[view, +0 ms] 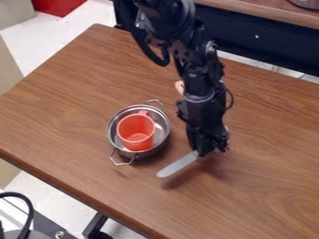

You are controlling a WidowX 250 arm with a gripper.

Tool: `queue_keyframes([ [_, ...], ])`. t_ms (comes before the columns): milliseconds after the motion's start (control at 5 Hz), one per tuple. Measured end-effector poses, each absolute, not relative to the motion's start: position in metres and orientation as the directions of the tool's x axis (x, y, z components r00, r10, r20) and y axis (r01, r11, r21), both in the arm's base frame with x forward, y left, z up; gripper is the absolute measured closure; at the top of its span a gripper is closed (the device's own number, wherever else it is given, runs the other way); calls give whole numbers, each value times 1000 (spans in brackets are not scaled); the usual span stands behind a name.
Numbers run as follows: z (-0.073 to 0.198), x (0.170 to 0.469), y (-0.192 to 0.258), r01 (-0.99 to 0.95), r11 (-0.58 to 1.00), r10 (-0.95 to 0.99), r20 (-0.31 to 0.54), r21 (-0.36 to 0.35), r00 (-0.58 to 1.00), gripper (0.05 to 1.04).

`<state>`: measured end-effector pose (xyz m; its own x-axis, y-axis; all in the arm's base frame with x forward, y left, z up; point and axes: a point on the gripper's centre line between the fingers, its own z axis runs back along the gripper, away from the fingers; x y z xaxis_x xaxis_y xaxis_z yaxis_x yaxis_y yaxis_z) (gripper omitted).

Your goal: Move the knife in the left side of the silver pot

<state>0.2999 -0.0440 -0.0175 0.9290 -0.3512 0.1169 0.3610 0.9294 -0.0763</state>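
Observation:
The black gripper [203, 150] hangs over the wooden table, to the right of the silver pot, and is shut on the knife. The knife [177, 165] has its pale grey blade pointing down and to the left in the view, with a shadow below it; its handle end is hidden at the gripper. The silver pot [111, 133] stands left of the gripper, its two wire handles at the upper right and lower left. A red-orange cup [135, 131] is inside the pot.
A wooden table [74, 93] carries the pot, with its long left edge running down to the right. Behind the arm lies a partly hidden pale orange object [179, 87]. A dark panel and a wooden counter [268, 11] stand beyond the far edge.

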Motion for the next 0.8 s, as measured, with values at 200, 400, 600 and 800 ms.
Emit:
queue_keyframes([
  [200, 0, 304, -47, 338, 939, -331, 96, -68, 939, 961],
  [400, 18, 307, -40, 325, 945, -322, 62, -45, 945, 961],
  [600, 30, 309, -19, 295, 955, -296, 56, 11, 954, 961],
  [800, 37, 313, 10, 296, 955, -296, 59, 13, 953, 961],
])
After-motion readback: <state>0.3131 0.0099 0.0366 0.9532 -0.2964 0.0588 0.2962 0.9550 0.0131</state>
